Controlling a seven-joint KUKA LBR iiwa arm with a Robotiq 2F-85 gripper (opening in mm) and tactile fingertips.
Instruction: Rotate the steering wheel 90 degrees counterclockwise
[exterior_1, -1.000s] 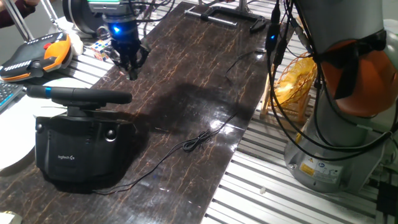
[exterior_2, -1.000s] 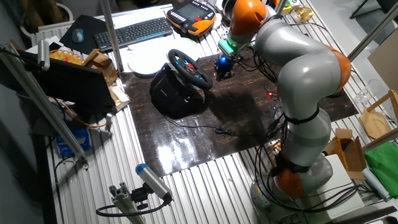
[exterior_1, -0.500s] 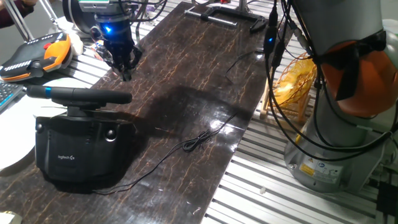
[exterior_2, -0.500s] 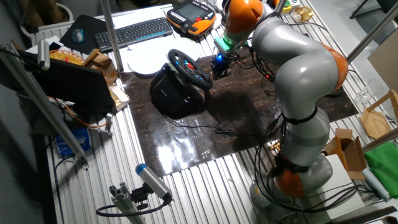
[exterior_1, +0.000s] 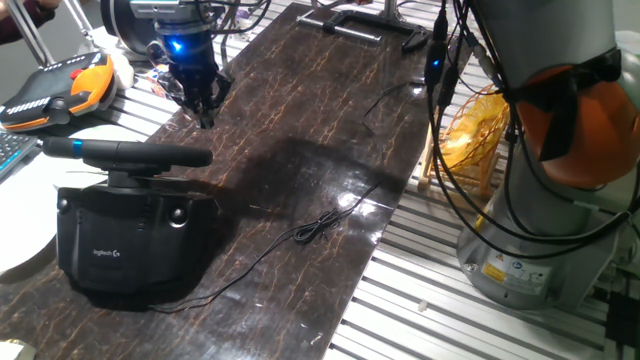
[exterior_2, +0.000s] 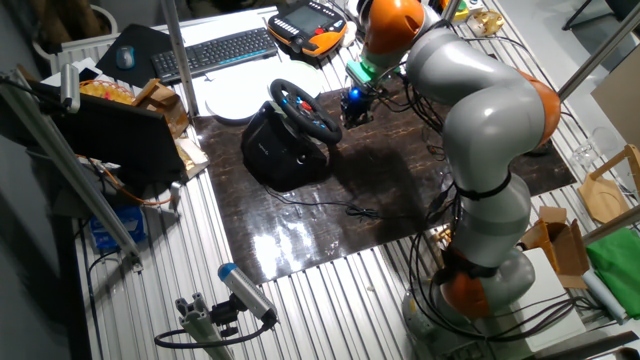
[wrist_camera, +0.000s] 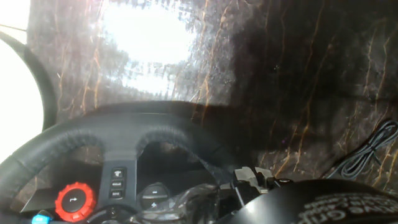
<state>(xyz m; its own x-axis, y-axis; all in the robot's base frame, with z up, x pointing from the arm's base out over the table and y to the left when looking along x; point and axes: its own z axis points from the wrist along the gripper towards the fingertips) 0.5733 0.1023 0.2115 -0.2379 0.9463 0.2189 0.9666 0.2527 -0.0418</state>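
Observation:
The steering wheel is a black padded wheel on a boxy black base with a white Logitech logo, at the left end of the dark marbled table. In this fixed view the rim is seen edge-on. In the other fixed view it faces the arm. My gripper hangs above the table just behind the rim's far side, apart from it, with its fingers meeting at a point and holding nothing. It also shows in the other fixed view. The hand view looks down on the rim and a red hub button.
An orange-and-black device and a keyboard lie beyond the wheel. A white plate sits beside the base. A thin black cable runs across the table. A metal frame lies at the far end.
My gripper has barely moved and is still. The wheel has not turned.

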